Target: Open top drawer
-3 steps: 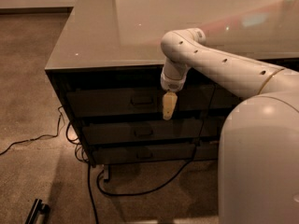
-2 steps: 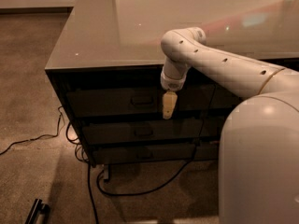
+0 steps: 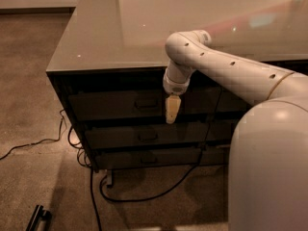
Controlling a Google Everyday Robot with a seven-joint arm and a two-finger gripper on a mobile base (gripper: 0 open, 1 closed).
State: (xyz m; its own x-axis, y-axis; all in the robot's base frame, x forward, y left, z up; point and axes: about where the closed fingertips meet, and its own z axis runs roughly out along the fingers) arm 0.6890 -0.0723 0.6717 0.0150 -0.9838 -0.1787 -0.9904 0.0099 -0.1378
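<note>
The top drawer (image 3: pixel 115 105) is the uppermost of three dark grey drawers under the glossy counter. Its front sits flush with the drawers below, and a small rectangular pull (image 3: pixel 143 103) shows at its centre. My gripper (image 3: pixel 171 110) hangs from the white arm with its pale fingers pointing down, in front of the drawer front and just right of the pull, its tip near the drawer's lower edge. It holds nothing that I can see.
The counter top (image 3: pixel 144 28) overhangs the drawers. Two like drawers (image 3: pixel 144 136) lie below. Black cables (image 3: pixel 144 196) trail over the floor in front and at left. My white body (image 3: pixel 269 172) fills the right foreground. A dark bar (image 3: pixel 37 217) lies on the floor bottom left.
</note>
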